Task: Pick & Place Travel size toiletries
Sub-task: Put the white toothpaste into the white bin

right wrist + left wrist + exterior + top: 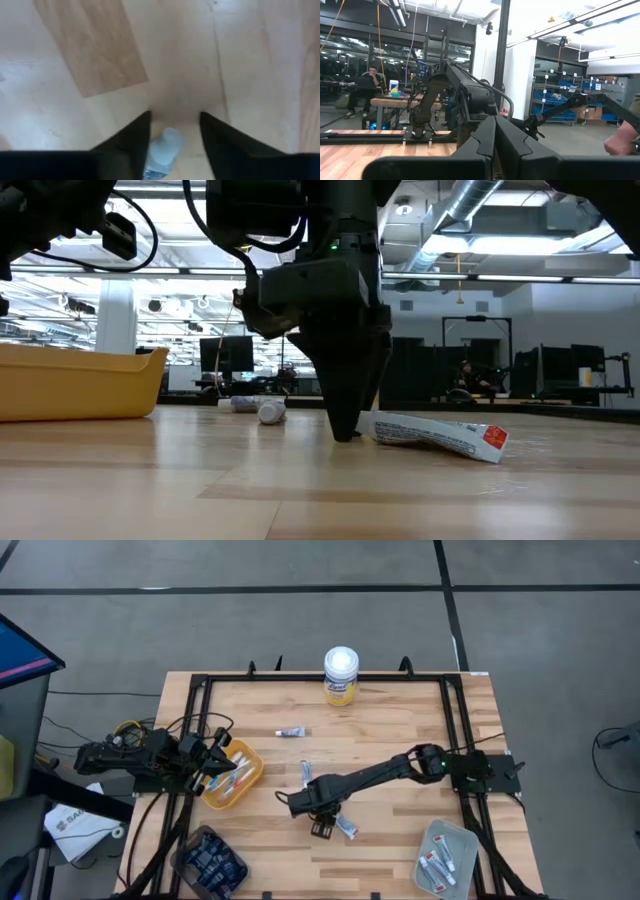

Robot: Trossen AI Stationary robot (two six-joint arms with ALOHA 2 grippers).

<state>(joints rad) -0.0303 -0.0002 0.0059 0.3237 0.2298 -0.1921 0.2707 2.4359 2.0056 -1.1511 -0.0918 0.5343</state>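
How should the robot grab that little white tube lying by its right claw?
Best from straight above, fingers closing across the narrow body of the white tube, probably near its middle. It lies flat on the table, so there's no way under it, and its flat crimped end looks too thin to pinch. The right gripper is already down over one end, fingers open on either side.

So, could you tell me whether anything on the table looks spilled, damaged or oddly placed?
Nothing looks spilled or damaged. A few toiletries lie loose on the wood: one small tube alone toward the yellow canister, others mid-table. The right gripper is down at the table with a white tube between its open fingers. The left gripper waits over the yellow tray.
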